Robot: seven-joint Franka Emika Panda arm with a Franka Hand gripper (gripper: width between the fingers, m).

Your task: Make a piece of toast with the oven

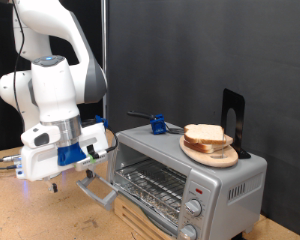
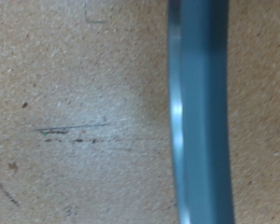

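The piece of toast (image 1: 207, 136) lies on top of a small stack of bread on a round wooden plate (image 1: 214, 156), and that plate sits on the roof of the oven (image 1: 230, 180), toward the exterior view's right. Behind the plate a black stand (image 1: 233, 118) rises upright, and near the oven's back edge, to the exterior view's left of the plate, lies a small blue object (image 1: 158, 124) with a thin dark handle. The oven door (image 1: 102, 190) hangs open, dropped down toward the exterior view's left, so the wire rack (image 1: 150, 183) inside is in plain sight with nothing on it, and two round knobs (image 1: 193, 200) stand one above the other on the front panel. The gripper (image 1: 56, 181) is low at the exterior view's left, just beside the open door and close above the wooden table (image 1: 30, 215); its fingers show under the white and blue hand, wide open and with hold of nothing. The wrist view shows only speckled board with a few dark scratches (image 2: 70, 131) and a blurred grey-blue bar (image 2: 201, 112) running across it, very close to the lens
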